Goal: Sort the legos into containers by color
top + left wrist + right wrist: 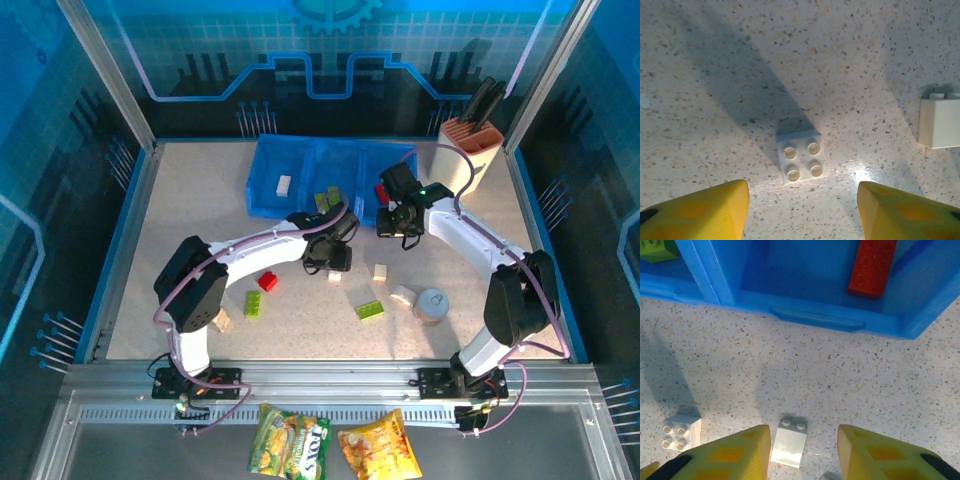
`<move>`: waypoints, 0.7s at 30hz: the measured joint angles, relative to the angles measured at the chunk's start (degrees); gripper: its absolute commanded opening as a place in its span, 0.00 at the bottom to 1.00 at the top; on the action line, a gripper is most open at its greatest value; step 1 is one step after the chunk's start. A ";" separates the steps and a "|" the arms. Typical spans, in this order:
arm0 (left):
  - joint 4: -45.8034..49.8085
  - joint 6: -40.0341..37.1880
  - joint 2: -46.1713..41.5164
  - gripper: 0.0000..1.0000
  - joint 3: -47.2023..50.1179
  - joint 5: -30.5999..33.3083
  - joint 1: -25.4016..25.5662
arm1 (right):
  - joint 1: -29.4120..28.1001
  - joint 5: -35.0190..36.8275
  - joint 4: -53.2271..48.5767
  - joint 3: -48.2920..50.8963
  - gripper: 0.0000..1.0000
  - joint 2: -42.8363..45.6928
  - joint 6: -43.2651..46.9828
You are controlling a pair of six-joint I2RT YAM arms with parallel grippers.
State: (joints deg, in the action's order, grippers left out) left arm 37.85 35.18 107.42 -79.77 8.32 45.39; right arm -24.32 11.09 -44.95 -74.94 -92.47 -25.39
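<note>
L gripper (802, 189) points down at the table (180, 200), jaws well apart, holding nothing. A white 2x2 brick (801, 161) lies studs-up on the table just ahead of the gap, touching neither yellow finger (715, 210). A 2nd white brick (939, 122) lies on its side off to the right, well apart.

R gripper (804, 435) hangs just in front of the blue tray (815, 319), jaws open w/ a moderate gap, nothing gripped. A small white brick (789, 442) lies on the table at the gap, close by one finger (740, 455); can't tell if they touch.

Tray compartments, top view: white brick (284, 184) in the left one, green bricks (327, 198) in the middle, red brick (381, 192) in the right.

Loose on the table nearer the arm bases: red brick (267, 281), green bricks (253, 303) and (370, 310), and a white brick (403, 296) next to a tin can (433, 305). Knife block (470, 135) stands at the far right corner.
</note>
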 measured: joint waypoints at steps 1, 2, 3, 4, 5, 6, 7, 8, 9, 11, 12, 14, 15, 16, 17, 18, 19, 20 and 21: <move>0.11 0.28 0.79 0.60 -0.66 0.04 0.42 | 0.00 0.00 0.00 0.00 0.40 0.00 0.00; 0.11 0.52 1.44 0.60 -1.14 0.07 0.72 | 0.00 -0.02 0.00 0.00 0.40 0.00 0.00; 0.13 0.79 2.19 0.60 -1.60 0.07 1.03 | 0.00 -0.11 0.00 0.00 0.40 0.00 0.00; 0.28 0.94 2.86 0.60 -2.01 0.07 1.36 | 0.00 -0.20 0.00 0.00 0.40 0.00 0.00; 0.50 0.96 3.34 0.60 -2.29 0.11 1.57 | 0.00 -0.22 0.02 0.00 0.40 0.00 0.00; 0.68 0.98 3.93 0.60 -2.56 0.22 1.77 | 0.00 -0.22 0.00 0.00 0.40 0.02 0.00; 0.92 0.98 4.48 0.60 -2.82 0.52 1.97 | 0.00 -0.24 0.00 0.00 0.40 0.02 0.00; 1.11 0.98 4.98 0.61 -3.02 0.66 2.08 | 0.00 -0.22 0.00 0.00 0.40 0.04 0.00; 1.36 1.03 5.60 0.61 -3.23 1.03 2.21 | 0.00 -0.22 0.00 0.00 0.40 0.11 0.00; 1.77 1.18 6.27 0.61 -3.34 1.62 2.36 | 0.00 -0.22 0.02 0.07 0.40 0.33 0.00; 2.19 1.25 6.47 0.61 -3.34 1.97 2.43 | 0.00 -0.22 0.00 0.11 0.40 0.46 0.00; 2.60 1.46 6.64 0.61 -3.34 2.45 2.54 | 0.00 -0.24 0.00 0.13 0.40 0.66 0.00; 2.67 1.64 6.69 0.61 -3.34 2.60 2.54 | 0.00 -0.24 0.02 0.13 0.40 0.76 0.00; 2.69 1.92 6.75 0.60 -3.34 2.67 2.56 | 0.00 -0.24 0.02 0.15 0.40 0.81 0.00; 2.67 2.03 6.84 0.60 -3.34 2.73 2.56 | 0.00 -0.26 0.02 0.20 0.40 0.83 0.00; 2.69 2.08 6.99 0.59 -3.34 2.82 2.58 | 0.00 -0.37 0.02 0.31 0.40 0.85 0.00; 2.69 2.12 7.13 0.58 -3.34 2.82 2.58 | 0.00 -0.46 0.00 0.39 0.40 0.85 0.00; 2.69 2.25 7.28 0.58 -3.34 2.84 2.58 | 0.00 -0.63 0.04 0.48 0.40 0.85 0.00; 2.67 2.29 7.43 0.57 -3.34 2.84 2.58 | 0.00 -0.66 0.04 0.63 0.40 0.85 0.00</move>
State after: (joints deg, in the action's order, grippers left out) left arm 40.51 37.47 114.85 -83.11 11.16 47.97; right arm -24.32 10.44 -44.91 -74.30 -91.61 -25.39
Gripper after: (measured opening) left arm 0.579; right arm 0.400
